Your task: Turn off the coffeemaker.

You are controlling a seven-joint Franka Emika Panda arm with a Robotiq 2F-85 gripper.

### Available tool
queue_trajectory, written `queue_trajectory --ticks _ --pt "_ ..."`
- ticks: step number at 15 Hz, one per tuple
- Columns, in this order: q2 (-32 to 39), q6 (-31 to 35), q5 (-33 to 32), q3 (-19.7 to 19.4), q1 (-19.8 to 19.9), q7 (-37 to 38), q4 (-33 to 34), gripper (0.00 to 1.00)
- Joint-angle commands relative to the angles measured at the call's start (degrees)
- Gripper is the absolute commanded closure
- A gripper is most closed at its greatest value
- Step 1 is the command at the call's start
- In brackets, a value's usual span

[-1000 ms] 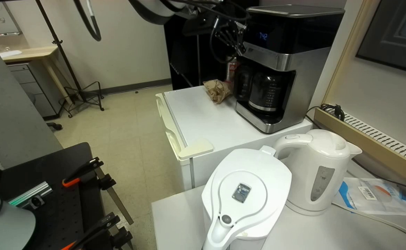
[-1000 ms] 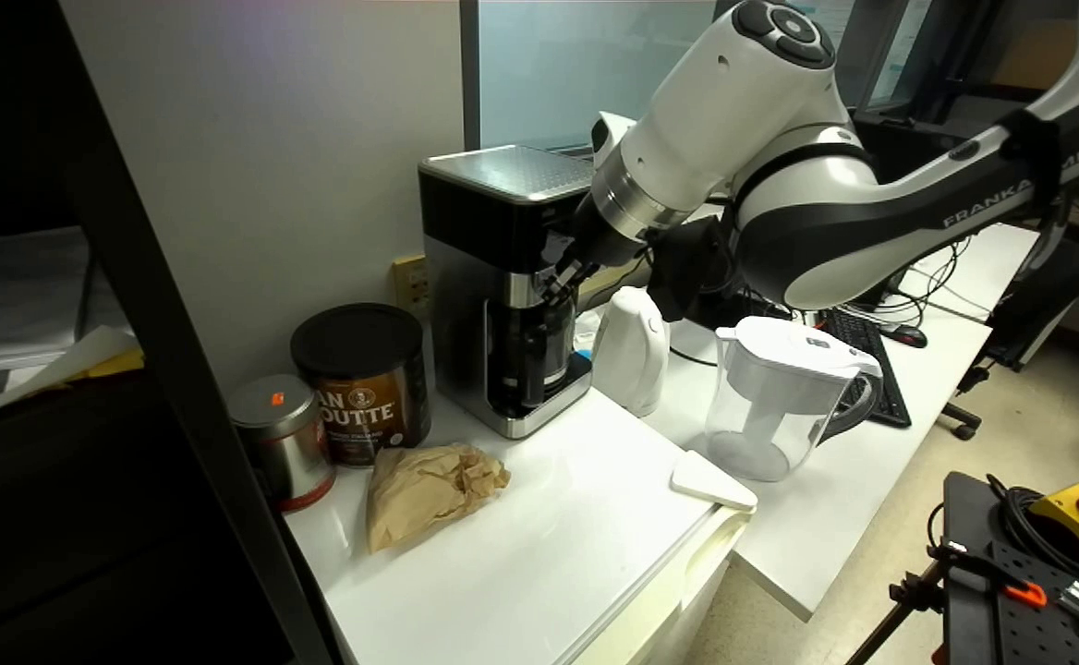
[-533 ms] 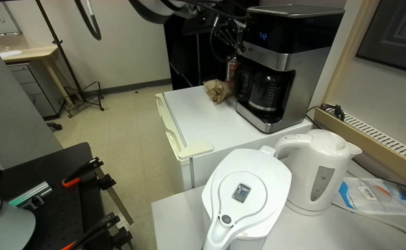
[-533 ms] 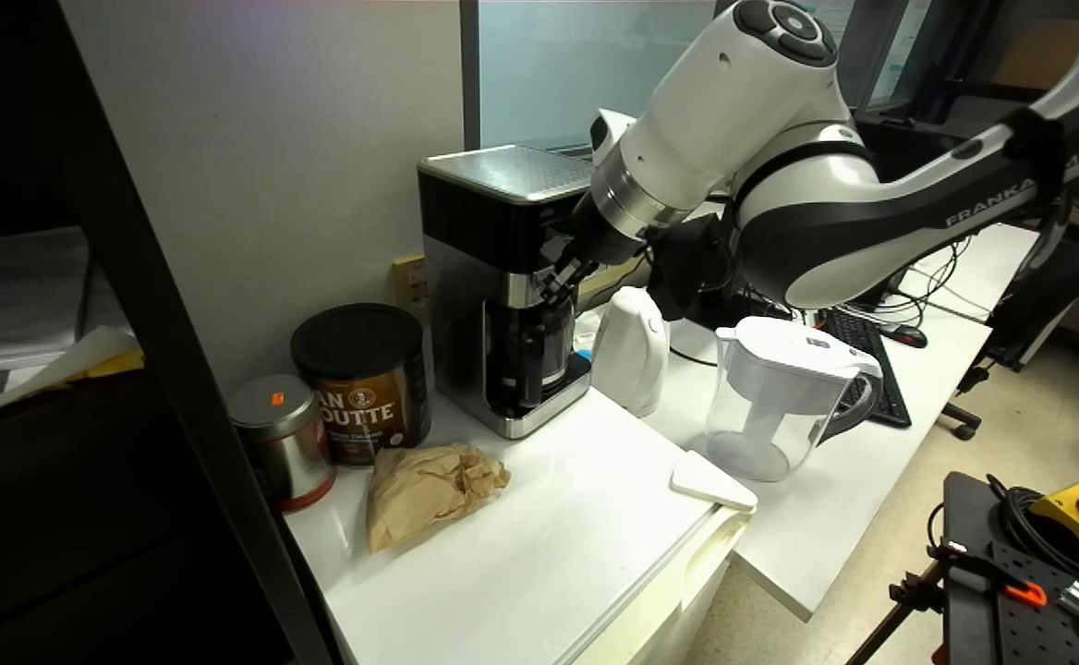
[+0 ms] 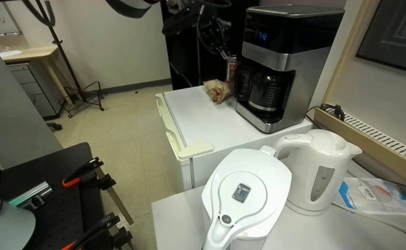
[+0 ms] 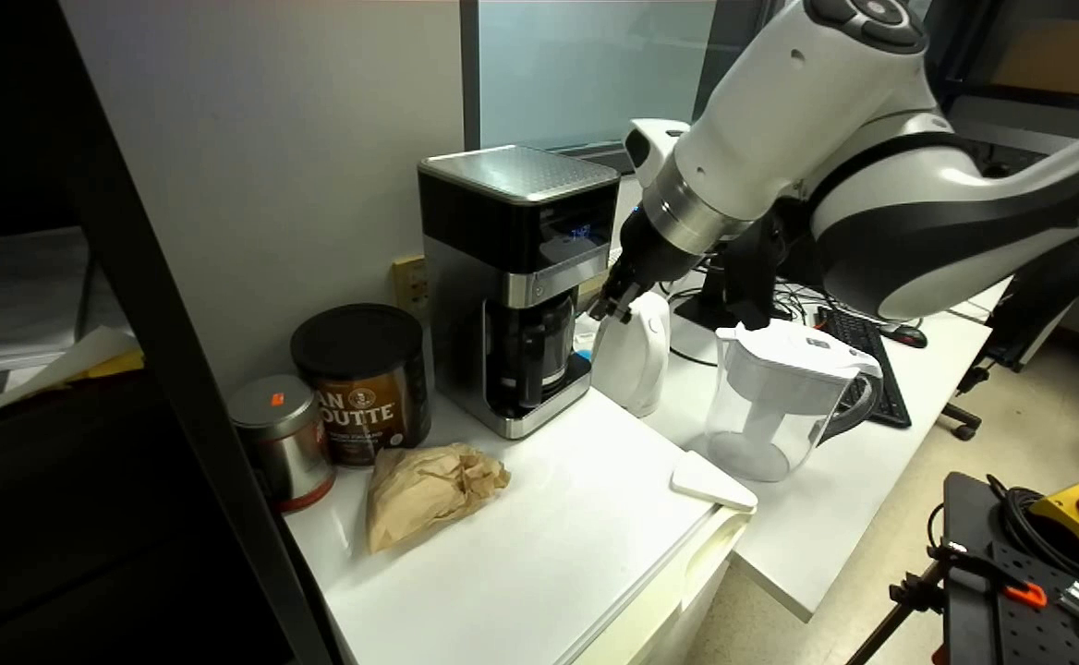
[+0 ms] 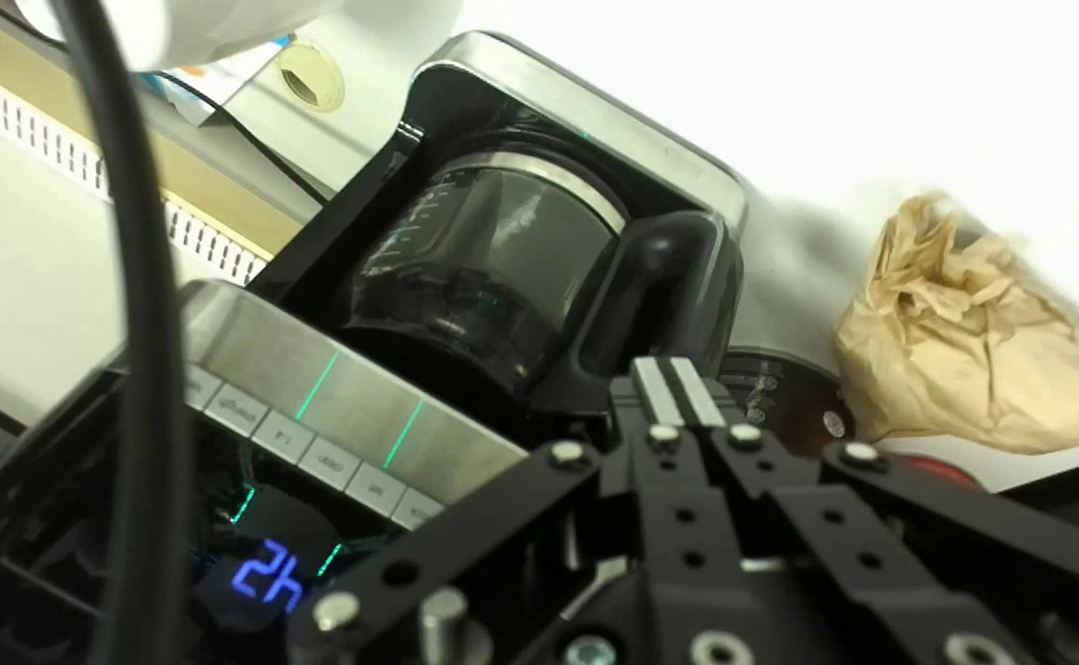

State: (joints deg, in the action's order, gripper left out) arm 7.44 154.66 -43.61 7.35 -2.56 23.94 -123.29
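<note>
Fingers (image 7: 656, 395) farther from upright coffeemaker (image 6: 514, 286)

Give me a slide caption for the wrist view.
Closed jaws in front of the coffeemaker, its blue digits lit and carafe in place, with a crumpled paper bag nearby.

Claw (image 7: 677, 390) closed; coffeemaker (image 7: 359, 397) showing blue digits (image 7: 267, 573); paper bag (image 7: 974, 351) nearby.

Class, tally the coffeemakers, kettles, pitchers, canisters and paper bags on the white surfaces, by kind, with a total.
Coffeemakers: 1, tall boxy black and silver coffeemaker
Kettles: 1, white plastic kettle
Pitchers: 1, clear plastic pitcher with white lid
Canisters: 2, wide brown canister with black lid; smaller silver canister with red bottom rim
Paper bags: 1, crumpled brown paper bag
Total: 6
</note>
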Motion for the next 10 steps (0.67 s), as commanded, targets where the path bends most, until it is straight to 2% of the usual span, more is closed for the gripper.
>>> queue_trajectory --ticks 1,10 --pt "-8.9 -2.1 -2.1 0.7 -0.2 -5.9 -7.8 1.00" --pt "-23.6 0.3 -7.4 0.2 -0.4 -15.7 -20.1 1.00"
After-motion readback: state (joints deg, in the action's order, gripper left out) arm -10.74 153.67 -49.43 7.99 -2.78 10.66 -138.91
